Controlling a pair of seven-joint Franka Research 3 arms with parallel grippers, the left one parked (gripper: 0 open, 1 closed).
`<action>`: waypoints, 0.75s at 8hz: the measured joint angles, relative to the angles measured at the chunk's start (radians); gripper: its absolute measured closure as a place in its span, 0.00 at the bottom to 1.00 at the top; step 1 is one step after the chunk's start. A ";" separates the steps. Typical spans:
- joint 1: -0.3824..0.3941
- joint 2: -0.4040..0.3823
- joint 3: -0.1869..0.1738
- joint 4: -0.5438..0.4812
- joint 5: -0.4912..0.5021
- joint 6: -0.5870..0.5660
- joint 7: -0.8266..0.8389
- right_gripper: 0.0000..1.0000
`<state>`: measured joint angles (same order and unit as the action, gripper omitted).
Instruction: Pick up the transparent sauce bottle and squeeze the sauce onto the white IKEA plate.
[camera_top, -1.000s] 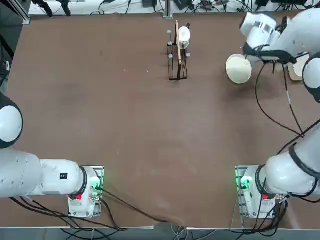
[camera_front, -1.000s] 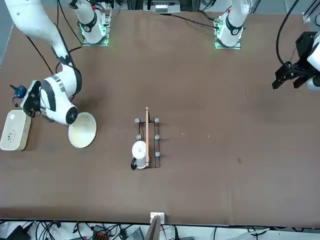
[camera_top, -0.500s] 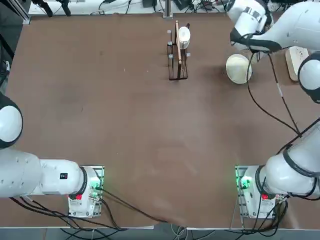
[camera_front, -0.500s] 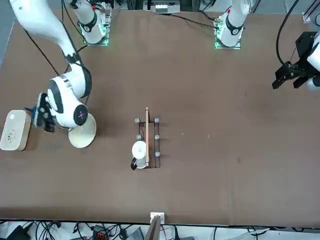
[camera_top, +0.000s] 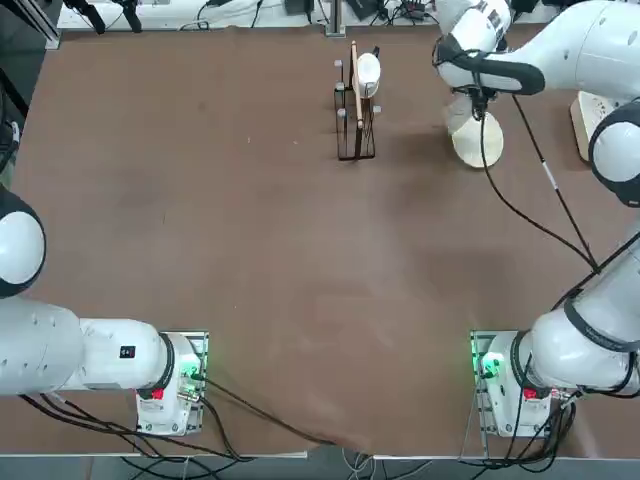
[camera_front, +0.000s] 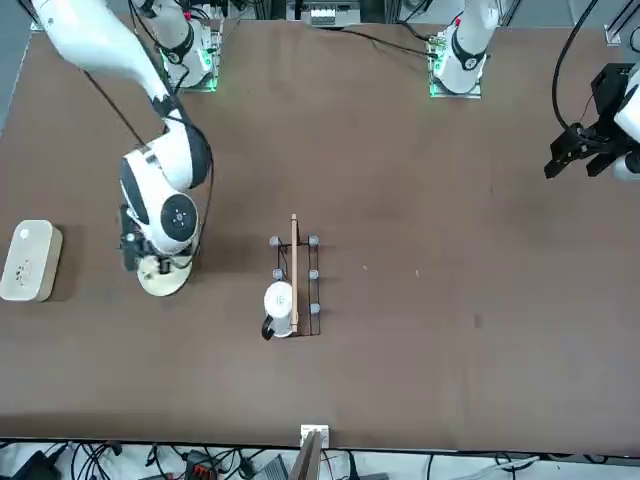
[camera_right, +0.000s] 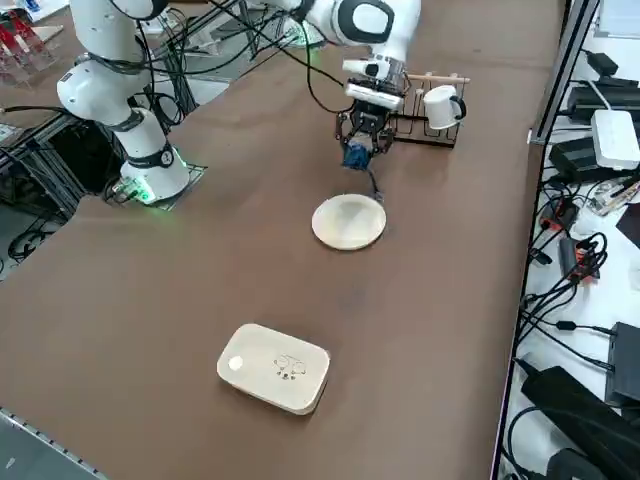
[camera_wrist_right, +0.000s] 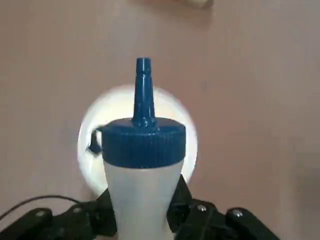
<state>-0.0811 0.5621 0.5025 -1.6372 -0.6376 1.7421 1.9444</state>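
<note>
Bottle: the bottle (camera_wrist_right: 142, 165) sits right between the jaws, blue cap and nozzle pointing out past the fingertips, straight at the plate beyond.
Jaws: right gripper (camera_wrist_right: 142, 220) is pinching the bottle's whitish body low down, below the cap; both fingers press its sides.
Plate: the plate (camera_right: 349, 221) lies on the bench (camera_top: 250, 250) directly ahead of the nozzle; in the wrist view its pale disc frames the cap all round.
Height: from the side camera the bottle hangs above the plate's far edge, clear of it, not touching.
Handling: looks light and soft-walled, a squeeze bottle that will give under the fingers. My read: the smooth plastic could slip or twist if the pinch is off-centre.
Grip spot: mid-body is the place, where the wall flexes; the stiff cap would yield no sauce.
Stage: picked up and aimed, I'd say; no sauce visible on the plate yet.
Next: a firmer squeeze with the nozzle held over the middle.
Risk: a sideways spurt missing the rim.
Nearby: rack (camera_top: 355, 110) with a white cup, well off to one side; rounded dish (camera_right: 275, 366) well apart.
</note>
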 joint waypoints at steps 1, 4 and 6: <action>0.000 0.003 0.006 0.002 0.089 0.045 -0.054 0.59; -0.008 0.032 0.006 0.003 0.377 0.195 -0.285 0.59; -0.017 0.068 0.004 0.001 0.420 0.231 -0.322 0.59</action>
<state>-0.0982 0.6296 0.5063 -1.6361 -0.2181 1.9731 1.6227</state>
